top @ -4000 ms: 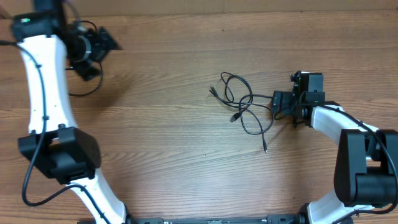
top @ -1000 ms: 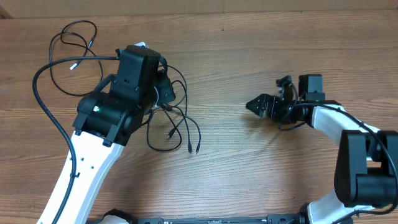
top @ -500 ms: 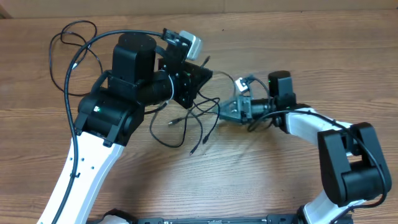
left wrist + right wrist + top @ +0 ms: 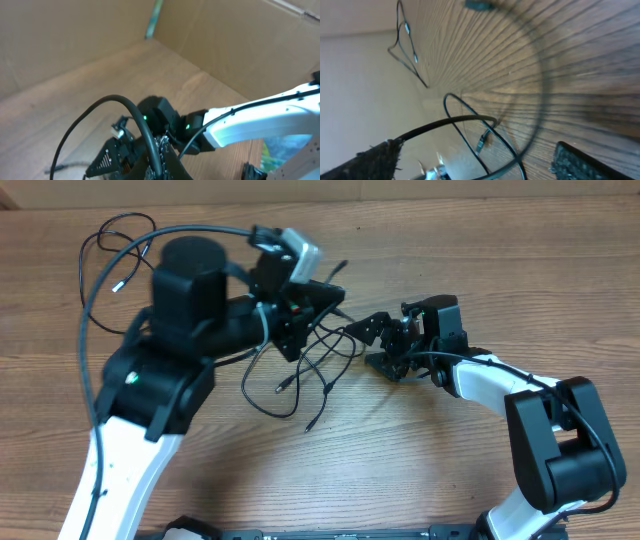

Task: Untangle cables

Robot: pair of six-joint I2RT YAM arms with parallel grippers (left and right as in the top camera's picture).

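One table (image 4: 500, 260): bare wood, with everything below on or over it.
Left arm (image 4: 150, 380): mine, white and black, stretched from the near left edge toward the middle.
Right arm (image 4: 490, 385): mine, bent in from the near right, pointing left.
Left gripper (image 4: 325, 298): fingers together, pinching the cables and holding part of them up off the wood.
Right gripper (image 4: 380, 345): fingers spread wide, just right of the tangle. One strand crosses between them, and I cannot tell if it touches.
Cables (image 4: 281, 387): a black tangle mid-table, hanging from my left gripper, plug ends trailing toward me.
Lone cable (image 4: 128, 220): a thin loop at the far left, well apart.
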